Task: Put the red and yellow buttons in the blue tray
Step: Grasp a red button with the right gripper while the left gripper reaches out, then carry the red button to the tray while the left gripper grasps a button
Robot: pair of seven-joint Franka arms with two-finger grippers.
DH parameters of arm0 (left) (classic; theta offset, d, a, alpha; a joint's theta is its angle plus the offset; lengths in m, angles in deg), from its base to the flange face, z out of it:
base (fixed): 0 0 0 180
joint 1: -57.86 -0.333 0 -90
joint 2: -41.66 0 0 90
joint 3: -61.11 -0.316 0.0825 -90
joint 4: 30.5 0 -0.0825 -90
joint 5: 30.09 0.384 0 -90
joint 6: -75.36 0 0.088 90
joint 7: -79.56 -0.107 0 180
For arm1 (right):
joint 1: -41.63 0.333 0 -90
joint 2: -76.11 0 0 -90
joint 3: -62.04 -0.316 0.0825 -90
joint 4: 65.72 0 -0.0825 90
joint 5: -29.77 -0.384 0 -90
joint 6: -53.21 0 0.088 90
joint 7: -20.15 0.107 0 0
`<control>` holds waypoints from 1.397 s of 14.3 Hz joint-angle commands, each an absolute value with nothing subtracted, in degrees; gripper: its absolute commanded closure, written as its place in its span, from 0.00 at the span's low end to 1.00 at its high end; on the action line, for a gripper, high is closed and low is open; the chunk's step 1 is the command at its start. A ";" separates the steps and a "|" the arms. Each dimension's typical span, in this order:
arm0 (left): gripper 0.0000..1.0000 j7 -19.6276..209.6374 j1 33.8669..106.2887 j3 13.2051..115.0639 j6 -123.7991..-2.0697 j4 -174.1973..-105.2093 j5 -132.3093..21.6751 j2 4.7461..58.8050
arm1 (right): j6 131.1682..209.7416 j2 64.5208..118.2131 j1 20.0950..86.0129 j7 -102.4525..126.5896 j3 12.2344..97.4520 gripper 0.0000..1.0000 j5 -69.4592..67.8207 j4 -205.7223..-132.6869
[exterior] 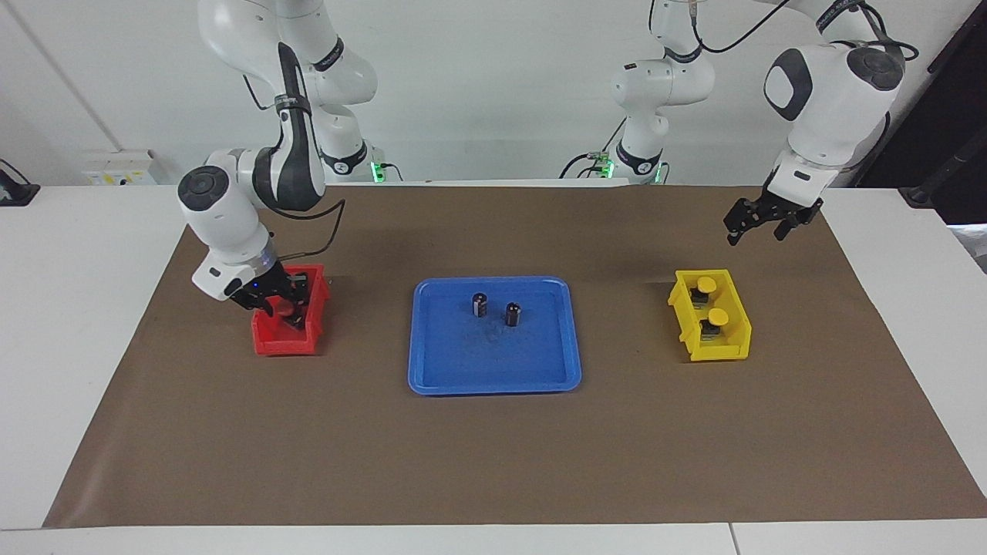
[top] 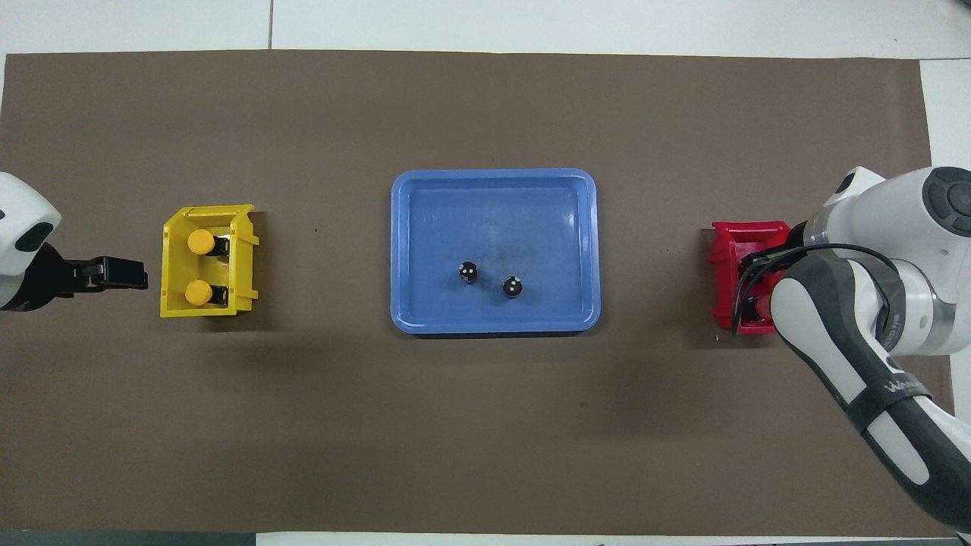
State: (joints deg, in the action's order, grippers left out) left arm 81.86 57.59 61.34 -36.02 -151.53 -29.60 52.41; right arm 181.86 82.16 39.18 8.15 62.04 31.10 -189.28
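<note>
The counter (exterior: 92,324) carries a brown mat (exterior: 493,455); at the mat's middle lies the blue tray (exterior: 455,370), its long axis running from one arm's end of the counter to the other; two dark capless cylinders (exterior: 480,304) stand upright in it on the side nearer the robots, none of the buttons in it.

Toward the left arm's end sits the yellow bin (exterior: 713,352), its long axis running toward and away from the robots; two yellow buttons (exterior: 706,284) lie in it one past the other along that axis, caps round and flat as seen from above, dark bases showing on the tray side of each cap. The left end effector (exterior: 759,221) hangs open in the air just beside the bin, over the mat at the bin's long side away from the tray, clear of both yellow buttons.

Toward the right arm's end sits the red bin (exterior: 281,343); the right end effector (exterior: 281,302) is down inside it, at a red button (exterior: 285,306); whether its fingers are gripping that cap I cannot tell; a second red button shows partly beside the wrist from above.
</note>
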 commanded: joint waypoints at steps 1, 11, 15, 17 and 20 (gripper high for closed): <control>0.00 83.69 58.65 61.19 -42.91 -156.44 -29.48 52.13 | 183.02 81.65 39.08 6.44 62.04 0.76 30.30 -190.34; 0.12 85.36 62.26 61.28 -51.73 -157.07 -29.48 44.74 | 162.94 85.69 39.17 6.44 60.37 0.94 30.47 -171.31; 0.23 83.43 61.55 61.20 -51.64 -157.33 -29.48 43.94 | 152.89 88.32 40.47 8.45 55.38 0.93 30.83 -158.46; 0.30 83.43 61.47 61.19 -51.64 -158.20 -29.48 44.21 | 153.14 90.08 44.77 18.16 54.67 0.95 30.47 -155.55; 0.32 83.25 61.20 61.19 -51.82 -160.05 -29.48 44.91 | 156.30 93.06 52.94 31.98 54.66 0.99 30.47 -154.40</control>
State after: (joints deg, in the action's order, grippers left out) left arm 84.35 61.54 61.44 -50.69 -157.65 -29.61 43.67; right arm 155.55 89.14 49.38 25.14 54.74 30.71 -157.32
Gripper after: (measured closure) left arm 0.313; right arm 0.586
